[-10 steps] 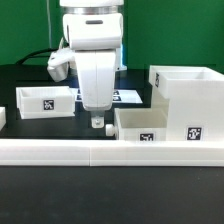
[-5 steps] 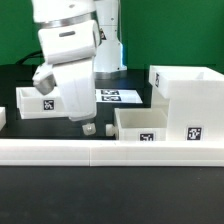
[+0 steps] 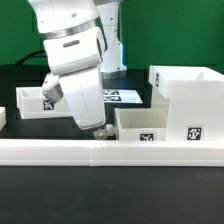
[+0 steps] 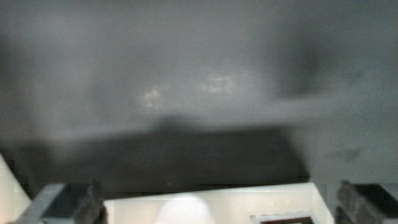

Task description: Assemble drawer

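Probably a lab: marker board (image 3: 125,96), green backdrop (image 3: 20,30)

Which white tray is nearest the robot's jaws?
The low tray beside the tall box shell, right next to the jaws. The other tray sits farther off, on the exterior view's left.

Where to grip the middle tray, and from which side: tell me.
Grip the middle tray by its knob on the exterior view's left, from above, one finger on each side of the knob: the box shell crowds the tray's other side.
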